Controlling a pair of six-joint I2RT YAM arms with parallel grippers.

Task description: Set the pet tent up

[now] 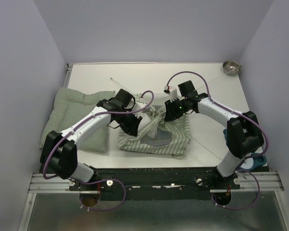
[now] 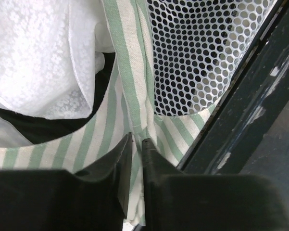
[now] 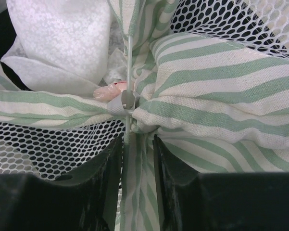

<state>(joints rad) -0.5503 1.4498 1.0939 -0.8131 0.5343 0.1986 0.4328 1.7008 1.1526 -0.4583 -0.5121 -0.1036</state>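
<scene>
Starting with the left hand point(image 2: 137, 142): its 2 fingers sit almost together with a seam of the pet tent point(image 1: 175, 135) caught in the slit between them, so I read it as clamped on the fabric. On the right hand point(image 3: 138, 140), the fingers are set narrow around a striped fold and a thin whitish pole point(image 3: 129, 67) that runs up between them. The cloth fills the gap, but I cannot tell whether it is actually squeezed. Beneath everything, the white desk point(image 1: 110, 72) spans the view from above. On its left side the green checked cushion point(image 1: 72, 108) lies flat, with the left arm reaching over it. The tent lies crumpled at the middle of the desk, just beside the cushion's right edge, with the left hand at its left part and the right hand near its middle and its mesh window point(image 1: 156, 139) facing up nearer the front edge. White lacy lining point(image 2: 33, 53) bunches beside the stripes in the left wrist view. A small metal bowl point(image 1: 231, 67) sits in the far right corner, well apart from the tent. Smallest, a pink tag point(image 3: 108, 91) peeks out just left of the pole, beside a grey loop point(image 3: 127, 100) sitting on the pole.
</scene>
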